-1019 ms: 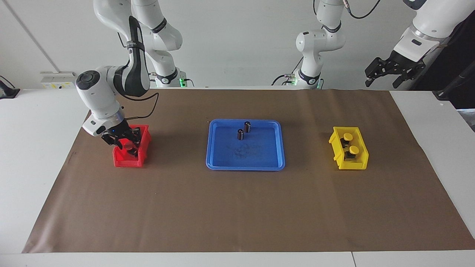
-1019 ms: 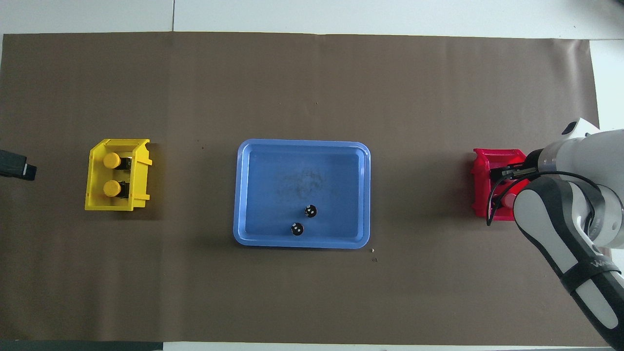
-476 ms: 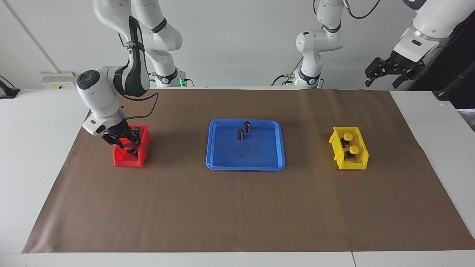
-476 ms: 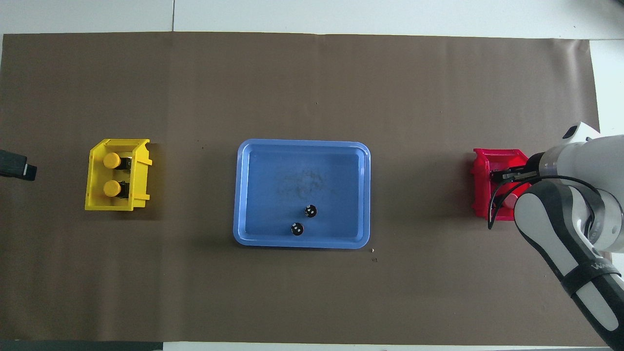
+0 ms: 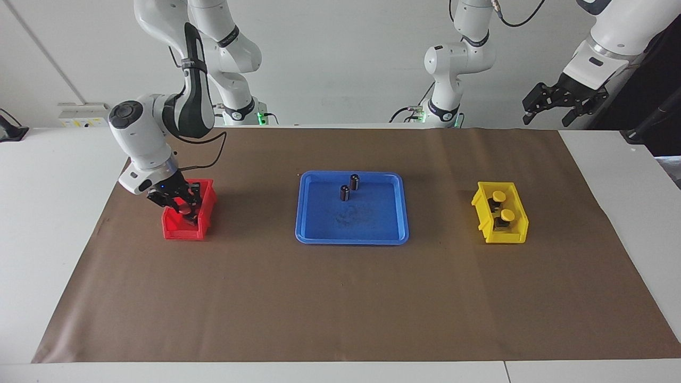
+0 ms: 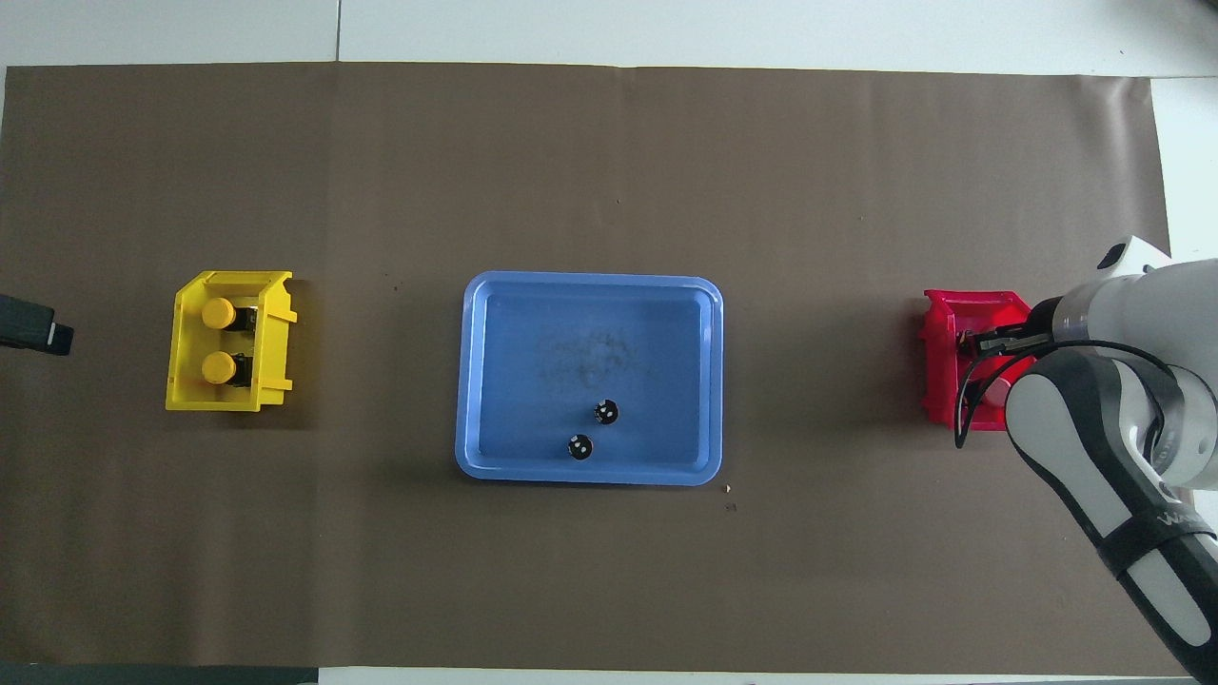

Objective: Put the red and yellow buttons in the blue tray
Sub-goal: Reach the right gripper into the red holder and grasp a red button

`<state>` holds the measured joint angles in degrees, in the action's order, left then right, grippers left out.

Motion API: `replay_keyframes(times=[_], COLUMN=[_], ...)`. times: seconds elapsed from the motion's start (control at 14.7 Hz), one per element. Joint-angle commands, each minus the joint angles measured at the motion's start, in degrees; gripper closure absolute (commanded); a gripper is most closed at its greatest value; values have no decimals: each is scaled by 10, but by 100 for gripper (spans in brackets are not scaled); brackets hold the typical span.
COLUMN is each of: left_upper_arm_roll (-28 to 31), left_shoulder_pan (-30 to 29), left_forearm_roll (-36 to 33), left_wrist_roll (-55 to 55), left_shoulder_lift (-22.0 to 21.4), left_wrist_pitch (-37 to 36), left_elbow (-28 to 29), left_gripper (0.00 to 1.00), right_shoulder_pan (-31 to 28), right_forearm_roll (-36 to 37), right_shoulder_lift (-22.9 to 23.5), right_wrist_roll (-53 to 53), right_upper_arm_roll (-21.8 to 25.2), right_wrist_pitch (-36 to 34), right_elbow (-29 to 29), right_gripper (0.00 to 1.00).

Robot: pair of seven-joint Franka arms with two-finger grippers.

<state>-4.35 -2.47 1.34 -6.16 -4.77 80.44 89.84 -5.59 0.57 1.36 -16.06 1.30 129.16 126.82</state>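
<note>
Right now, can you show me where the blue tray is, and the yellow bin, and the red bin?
blue tray (image 5: 396,236): facing view, on its rim at a corner.
yellow bin (image 6: 184,328): overhead view, on its side wall.
red bin (image 5: 178,230): facing view, on its outer wall.

The blue tray (image 5: 351,234) is lying flat at the middle of the bench, wide, shallow, round-cornered. Two yellow buttons (image 5: 503,215), round caps on black bodies, are sitting upright in a yellow bin (image 5: 483,210) toward the left arm's end. A red button (image 5: 184,208) is showing in a red bin (image 5: 178,230) toward the right arm's end.
</note>
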Motion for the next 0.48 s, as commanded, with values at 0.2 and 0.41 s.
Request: replay_keyframes(times=[0.2,0.41], left_upper_arm_roll=[0,0], left_shoulder_pan=[-23,-23], left_forearm_roll=[-7,-7], left_wrist_roll=[4,6], left_shoulder_lift=[-40,-13], left_wrist_pitch=[215,334], left_elbow=[202,275], left_gripper=[7,23], right_shoulder_pan=[28,111], right_forearm_roll=[40,30], right_shoulder_lift=[38,65], right_wrist_roll=[-3,120], right_upper_arm_roll=[-3,-4], right_wrist_pitch=[-244,-234], right_elbow=[-236,-285], right_gripper=[79,79])
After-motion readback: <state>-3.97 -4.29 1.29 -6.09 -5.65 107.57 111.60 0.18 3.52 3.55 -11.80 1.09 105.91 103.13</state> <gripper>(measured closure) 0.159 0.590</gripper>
